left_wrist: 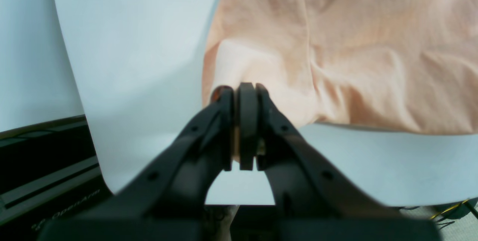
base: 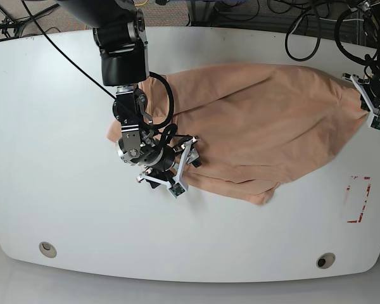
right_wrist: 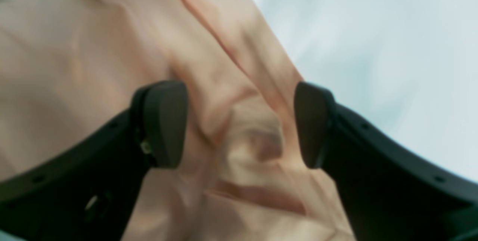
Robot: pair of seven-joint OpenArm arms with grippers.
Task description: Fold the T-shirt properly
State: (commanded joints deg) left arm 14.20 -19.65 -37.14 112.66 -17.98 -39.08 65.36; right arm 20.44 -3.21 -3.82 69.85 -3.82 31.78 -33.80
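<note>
Two tools are engaged with one T-shirt, which lies crumpled on the white counter.

Left wrist view: the left tool is pressed together, pinching a corner of the T-shirt at the garment's edge. Bare counter lies beside the T-shirt on the tool's side, and the counter's own rim sits close behind the tool.

Right wrist view: the right tool is spread, its pads either side of a bunched ridge of the T-shirt, not yet closed on it.

Base view: the T-shirt stretches from the right tool across to the left tool at the counter's far rim. No clean fold is visible; judged early, flattening still outstanding. Open room lies mainly on the camera side of the T-shirt.
</note>
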